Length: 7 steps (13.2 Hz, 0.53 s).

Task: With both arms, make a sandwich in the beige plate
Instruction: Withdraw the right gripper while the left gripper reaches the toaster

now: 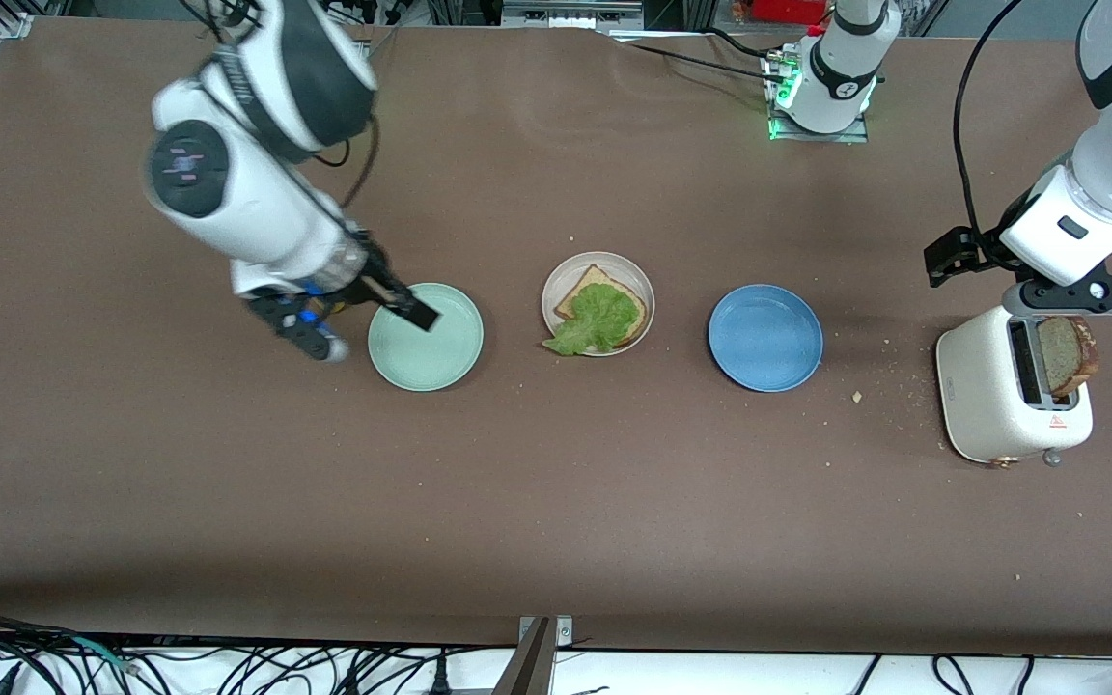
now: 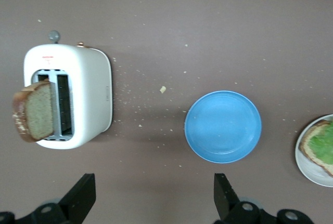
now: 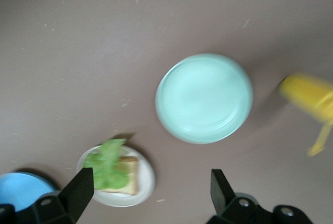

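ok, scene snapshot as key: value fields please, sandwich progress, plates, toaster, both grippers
beige plate: mid-table, between the mint and blue plates
on it: one bread slice with lettuce leaf on top; no top slice
mint green plate: bare, toward the right arm's end
blue plate: bare, toward the left arm's end
toaster: at the left arm's end
second bread slice: upright in a toaster slot
left gripper: open, above the toaster, holding nothing
right gripper: open, over the mint green plate's edge, holding nothing
crumbs: beside the toaster
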{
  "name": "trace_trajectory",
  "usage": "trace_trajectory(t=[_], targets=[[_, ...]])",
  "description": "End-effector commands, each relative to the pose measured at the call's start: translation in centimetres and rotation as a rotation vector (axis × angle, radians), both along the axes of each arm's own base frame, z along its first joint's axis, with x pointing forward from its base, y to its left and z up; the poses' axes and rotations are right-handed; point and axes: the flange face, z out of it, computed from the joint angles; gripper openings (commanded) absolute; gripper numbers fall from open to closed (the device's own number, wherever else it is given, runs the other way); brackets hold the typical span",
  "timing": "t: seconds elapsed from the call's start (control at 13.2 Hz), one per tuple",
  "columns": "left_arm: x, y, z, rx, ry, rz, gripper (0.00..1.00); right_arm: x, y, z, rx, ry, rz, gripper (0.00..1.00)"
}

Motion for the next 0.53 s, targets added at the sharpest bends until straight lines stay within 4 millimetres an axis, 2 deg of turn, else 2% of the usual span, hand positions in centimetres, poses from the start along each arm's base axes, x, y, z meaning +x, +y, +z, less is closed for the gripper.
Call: trace_trajectory(t=[0.0, 0.15, 0.3, 0.46], targets=[[0.5, 2.7, 0.1, 0.047, -0.003, 0.003, 1.00, 0.2, -6.3, 2.3, -0.066, -0.031, 0.231, 0.99], [1.3, 4.4, -1.0, 0.079, 0.013, -0.052, 1.00, 0.9, -11.1, 3.6, -0.117, -0.061, 0.350, 1.00], [1.8, 7.1, -2.1, 0.110, 0.035, -0.052, 1.00, 1.3, -15.9, 4.6, -0.114, -0.083, 0.415, 1.00], [2.2, 9.8, -3.3, 0.095, 0.057, -0.045, 1.00, 1.0, -19.0, 4.9, -0.119, -0.087, 0.416, 1.00]])
